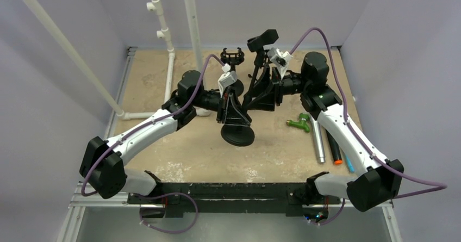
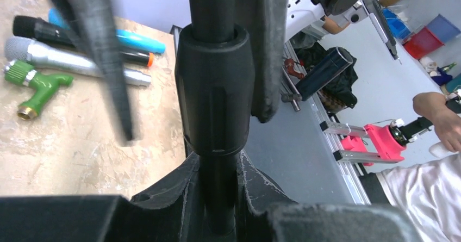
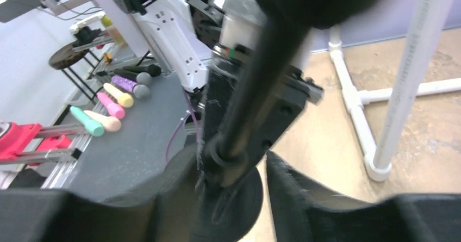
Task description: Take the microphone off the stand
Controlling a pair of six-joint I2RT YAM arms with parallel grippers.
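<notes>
Chief: What lies nearest, by the stand (image 1: 237, 135)?

Inspector: Three loose microphones (image 1: 318, 142) and a green nozzle (image 1: 299, 123) lie on the table (image 1: 179, 155), right of the stand's base and apart from it.

Chief: And the grippers?

Inspector: The left gripper (image 2: 217, 171) is clamped on the stand's pole (image 2: 215, 90), next to its collar. The right gripper (image 3: 228, 160), just right of the pole, has its fingers spread round a thin rod (image 3: 255, 79) with a gap showing. That view is blurred.

Chief: The mounted microphone?

Inspector: Unconfirmed. A ring clip (image 1: 232, 55) shows just beyond the pole. A black head (image 1: 263, 38) tops the rod, right of the clip. Whether that head is the microphone, I cannot tell.
</notes>
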